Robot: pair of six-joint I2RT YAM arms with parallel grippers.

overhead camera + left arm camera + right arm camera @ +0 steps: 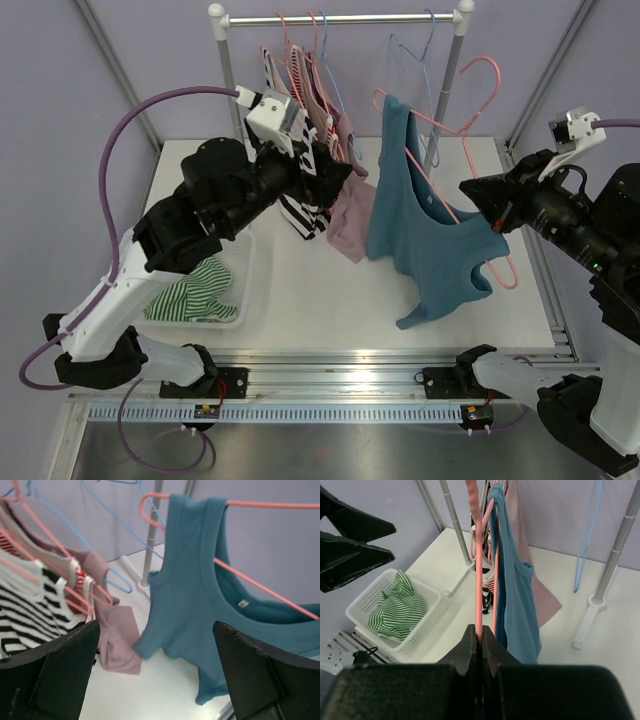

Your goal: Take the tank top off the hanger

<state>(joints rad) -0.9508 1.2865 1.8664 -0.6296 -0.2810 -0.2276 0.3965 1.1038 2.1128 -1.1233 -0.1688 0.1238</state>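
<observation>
Seen from above, a teal tank top [420, 220] is hanging on a coral hanger [478, 580], just right of the worktop's [300, 310] centre, toward 2 o'clock. The right pincer [481, 632] is reaching in from 3 o'clock, its jaws pressed tight on the hanger's wire. In its own wrist view its dark body is filling the lower half of the picture, and the hanger's hook is running out of frame at the top.

The left pincer [156, 625] is facing the tank top with jaws spread wide and gripping nothing. Its two dark fingers [55, 670] are blocking the lower corners of that view.

From above, the left arm [220, 200] is covering much of the clothing on the rail [340, 18] at 12 o'clock. Only parts of a black-and-white striped top [300, 210] and a pink garment [350, 225] are showing. The tank top's hem is drooping toward 5 o'clock; it seems to be hanging just clear of the worktop, though the overhead angle leaves this unclear.

A white basket [245, 290] is sitting at 8 o'clock, holding a green striped garment [190, 295]. Bare worktop is lying between the basket and the hem, running to the near edge at 6 o'clock. The pink garment is hanging just beside the tank top at 9 o'clock of it.
</observation>
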